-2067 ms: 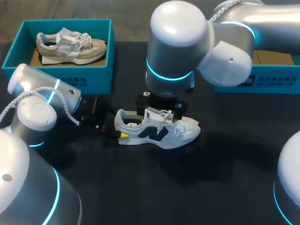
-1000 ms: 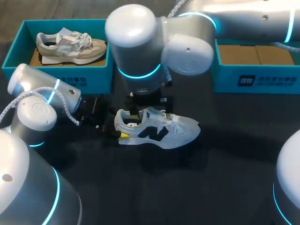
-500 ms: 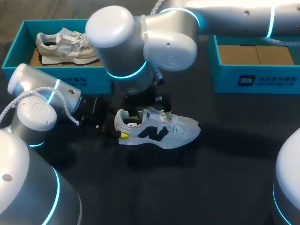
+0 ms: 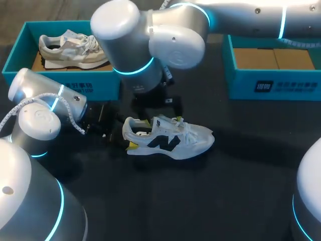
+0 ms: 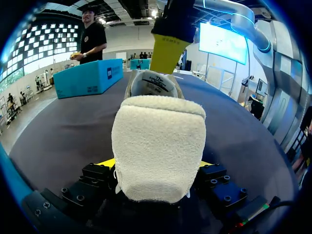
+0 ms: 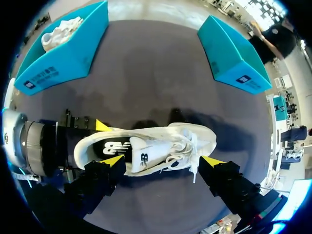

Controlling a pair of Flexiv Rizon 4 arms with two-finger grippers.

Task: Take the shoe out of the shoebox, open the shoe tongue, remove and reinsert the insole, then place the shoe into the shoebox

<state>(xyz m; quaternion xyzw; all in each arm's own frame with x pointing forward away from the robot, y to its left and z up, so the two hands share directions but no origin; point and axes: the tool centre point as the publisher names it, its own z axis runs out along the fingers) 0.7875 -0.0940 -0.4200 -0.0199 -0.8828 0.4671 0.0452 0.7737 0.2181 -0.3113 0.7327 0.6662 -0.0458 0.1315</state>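
White shoe [image 4: 168, 138] stands on its sole on the dark matte table [image 4: 235, 196], outside any box; the left gripper [image 5: 157, 165] clamps its heel from both sides; the right gripper [image 6: 163, 163] hangs above its laces, fingers spread wide, touching nothing. Risk: coming down, those fingers might snag loose laces rather than the tongue, or pull the shoe out of the heel clamp. A teal shoebox [image 4: 95, 80] holding a beige shoe [image 4: 65, 50] sits behind the heel; another teal box [image 4: 273, 85] behind the toe; the bulky right arm has little clearance there.
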